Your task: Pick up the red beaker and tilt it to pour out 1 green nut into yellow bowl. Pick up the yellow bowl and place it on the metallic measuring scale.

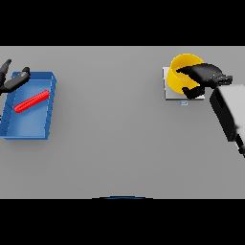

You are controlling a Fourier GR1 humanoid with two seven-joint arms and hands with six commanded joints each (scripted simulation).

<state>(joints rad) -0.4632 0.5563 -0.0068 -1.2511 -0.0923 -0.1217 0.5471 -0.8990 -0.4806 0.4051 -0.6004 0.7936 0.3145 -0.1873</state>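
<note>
The yellow bowl (pixel 183 72) sits on the metal scale (pixel 168 90) at the table's (pixel 119 143) far right, and the bowl and hand hide most of the scale. The right hand (pixel 203 76) covers the bowl's near right side, fingers and thumb curled round its rim. Far left, a red beaker (pixel 31 101) lies on its side in a blue tray (pixel 28 130). The left hand (pixel 12 80), partly cut off by the edge, hovers at the tray's far corner with relaxed fingers.
</note>
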